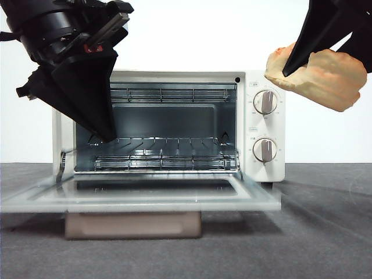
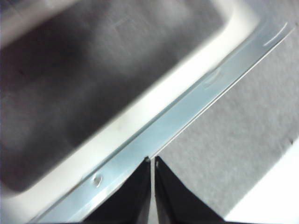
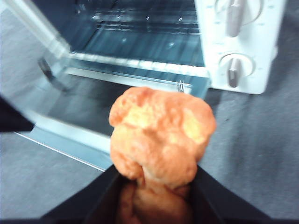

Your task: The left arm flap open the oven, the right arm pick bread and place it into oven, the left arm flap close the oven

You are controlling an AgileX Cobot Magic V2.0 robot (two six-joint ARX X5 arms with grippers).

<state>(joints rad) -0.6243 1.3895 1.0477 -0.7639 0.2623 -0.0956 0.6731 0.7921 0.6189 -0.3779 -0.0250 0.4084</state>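
Oven point(image 1: 174, 125) with door point(image 1: 139, 197) dropped flat, leaving the rack reachable. Right tool point(image 3: 156, 186) clamps the bread point(image 1: 317, 75) aloft beside the oven's knobs, staged for insertion. Left tool point(image 2: 153, 161), jaws together, hovers over the door's edge, having just lowered it.

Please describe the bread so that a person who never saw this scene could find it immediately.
Find the white oven with its door folded down. To the right of its two knobs, the right gripper holds the bread in the air. It is the only lumpy, golden-orange thing there.
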